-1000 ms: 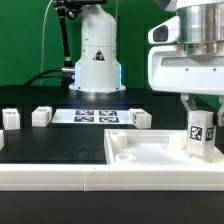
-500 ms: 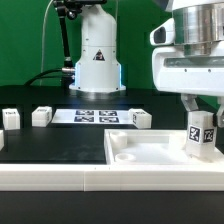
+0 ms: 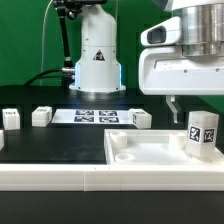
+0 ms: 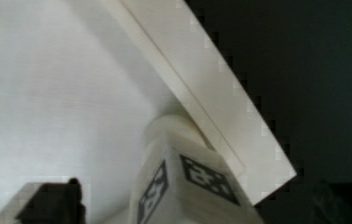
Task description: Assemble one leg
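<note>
A leg (image 3: pixel 203 133), a white post with a black-and-white tag, stands upright in the corner of the large white rimmed square piece (image 3: pixel 135 152) at the exterior view's right. My gripper (image 3: pixel 196 104) hangs just above the leg, open, with one finger (image 3: pixel 172 105) showing clear of the post. In the wrist view the leg (image 4: pixel 187 170) stands by the piece's raised rim (image 4: pixel 199 80), between the spread dark fingers (image 4: pixel 48 203), which do not touch it.
Four more small white pieces lie on the black table: three at the exterior view's left (image 3: pixel 10 119) (image 3: pixel 42 116) and one in the middle (image 3: pixel 140 119). The marker board (image 3: pixel 95 116) lies behind them, in front of the robot base (image 3: pixel 97 60).
My gripper has let go of the leg. The leg stays standing in the corner of the square piece.
</note>
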Available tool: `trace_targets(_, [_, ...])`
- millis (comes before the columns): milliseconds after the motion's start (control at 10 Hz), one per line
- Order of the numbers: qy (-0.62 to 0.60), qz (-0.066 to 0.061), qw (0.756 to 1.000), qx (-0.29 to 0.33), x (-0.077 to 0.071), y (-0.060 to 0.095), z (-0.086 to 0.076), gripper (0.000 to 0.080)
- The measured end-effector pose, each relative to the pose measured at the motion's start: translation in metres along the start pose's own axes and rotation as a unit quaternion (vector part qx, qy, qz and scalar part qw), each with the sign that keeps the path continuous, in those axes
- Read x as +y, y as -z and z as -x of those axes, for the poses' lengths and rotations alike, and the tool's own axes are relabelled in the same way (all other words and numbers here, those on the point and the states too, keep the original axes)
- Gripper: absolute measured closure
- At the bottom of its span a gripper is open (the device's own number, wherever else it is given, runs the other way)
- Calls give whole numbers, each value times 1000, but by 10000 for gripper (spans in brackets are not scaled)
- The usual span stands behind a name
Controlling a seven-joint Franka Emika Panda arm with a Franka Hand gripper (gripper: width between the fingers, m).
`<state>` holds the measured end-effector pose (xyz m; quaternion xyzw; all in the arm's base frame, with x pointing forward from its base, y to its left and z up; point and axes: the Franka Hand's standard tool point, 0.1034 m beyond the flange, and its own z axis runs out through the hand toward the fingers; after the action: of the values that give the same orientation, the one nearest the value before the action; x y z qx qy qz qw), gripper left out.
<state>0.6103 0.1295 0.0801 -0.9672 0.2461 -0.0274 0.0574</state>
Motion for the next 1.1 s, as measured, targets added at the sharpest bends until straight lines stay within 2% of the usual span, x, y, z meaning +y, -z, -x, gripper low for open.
trace_targets(100, [67,9,998,4,-1,0,1,151])
trace_targets(200, [111,13,994,6,0,0,0,150])
trace_targets(600, [293,35,955,10,4,-1,-2,150])
trace_targets(900, [364,36,931,13,4,0,-5,150])
trace_targets(1000, [361,36,932,13,4,0,-4,176])
trace_targets(1100, [361,36,932,13,4,0,-5,309])
